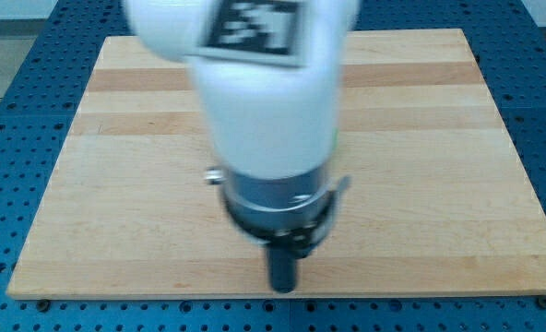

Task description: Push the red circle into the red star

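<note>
Lighting is bright and even, diffuse from overhead, no hard shadows on the wooden board. Only a faint soft shade under my arm near the view's bottom. My white arm housing is close to the lens, blown out and badly blurred; edges smear, likely motion plus out of focus. The black-and-white marker on top is smeared too, pattern unreadable. The dark rod is soft-edged, my tip only roughly resolvable near the board's bottom edge. Board grain is reasonably sharp, mild glare in the pale strips. Blue perforated table is saturated, holes crisp. Only a sliver of a green block visible in this frame, at the right edge of my arm
</note>
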